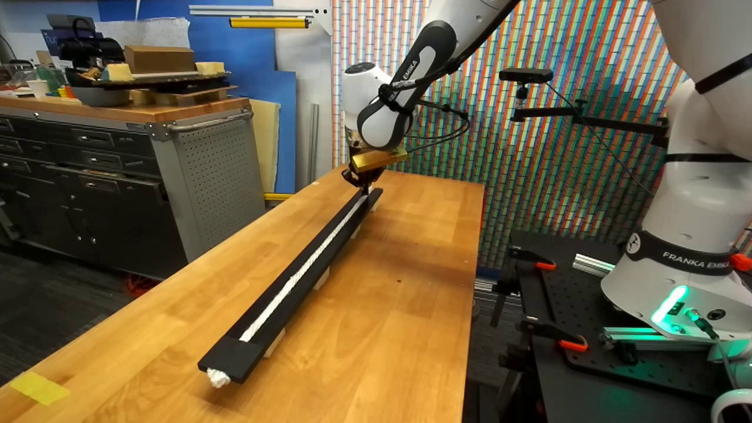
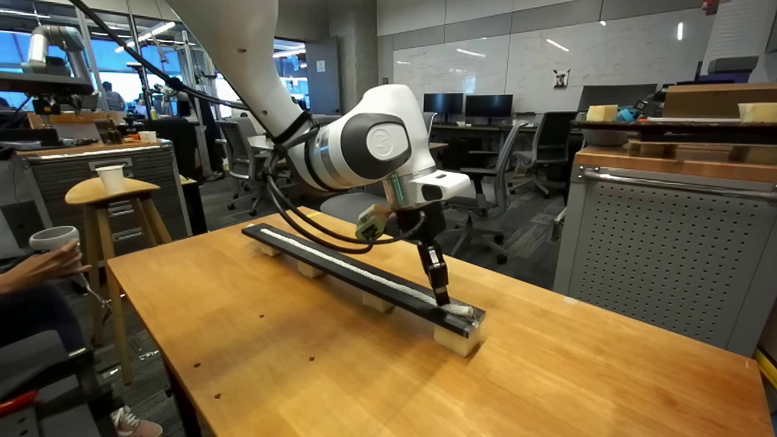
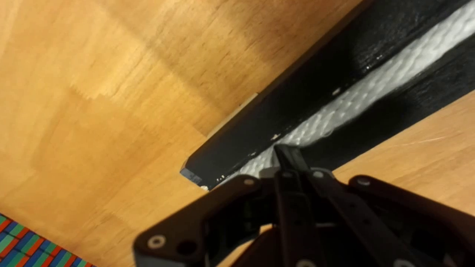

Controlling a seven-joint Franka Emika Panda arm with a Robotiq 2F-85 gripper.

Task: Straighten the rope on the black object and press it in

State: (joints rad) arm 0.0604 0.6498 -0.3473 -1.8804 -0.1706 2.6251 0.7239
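Note:
The black object (image 1: 249, 353) (image 2: 355, 275) is a long, low bar that runs lengthwise on the table. Along its groove lies the white rope (image 1: 305, 267) (image 2: 370, 274), mostly straight. A white tuft of rope (image 1: 218, 378) pokes out past one end of the bar. Near the opposite end, my gripper (image 2: 442, 298) points down onto the rope, jaws together. In the wrist view, the fingertips of the gripper (image 3: 287, 150) rest on or just above the rope (image 3: 389, 76), with nothing visible between them. They hide a small piece of rope there; whether they touch it is hard to tell.
Wooden blocks (image 2: 456, 341) hold the bar above the wooden table (image 2: 546, 364). A grey workbench cabinet (image 1: 217, 182) stands beyond the table. A person's hand (image 2: 45, 267) with a cup appears at the side of an exterior view, near a stool (image 2: 112, 191).

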